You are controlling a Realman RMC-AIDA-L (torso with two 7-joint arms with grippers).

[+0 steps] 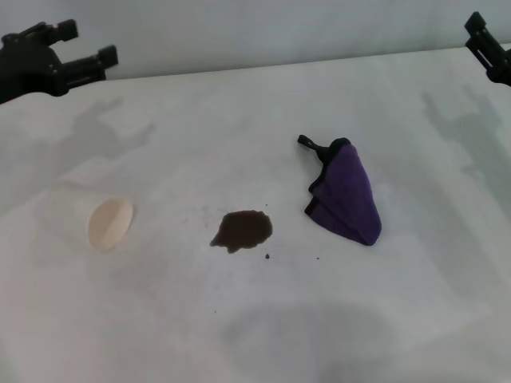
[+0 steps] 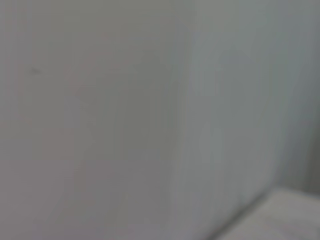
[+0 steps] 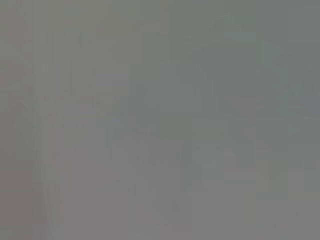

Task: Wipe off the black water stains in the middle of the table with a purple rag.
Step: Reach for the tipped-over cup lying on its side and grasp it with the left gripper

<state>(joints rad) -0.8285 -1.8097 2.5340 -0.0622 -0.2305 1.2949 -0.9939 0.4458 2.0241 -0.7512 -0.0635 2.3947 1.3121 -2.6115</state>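
Note:
The black water stains [image 1: 242,230] form a small dark puddle in the middle of the white table [image 1: 239,335], with tiny specks to its right. The purple rag [image 1: 347,195], crumpled and edged in black, lies on the table just right of the puddle, apart from it. My left gripper [image 1: 86,45] hangs open and empty at the far left, well away from both. My right gripper [image 1: 489,46] is at the far right edge of the head view, only partly in view. The right wrist view shows only blank grey surface; the left also shows a bit of the table's edge.
A pale cream oval object [image 1: 110,223] lies on the table left of the puddle. The table's far edge [image 1: 263,65] meets a grey wall.

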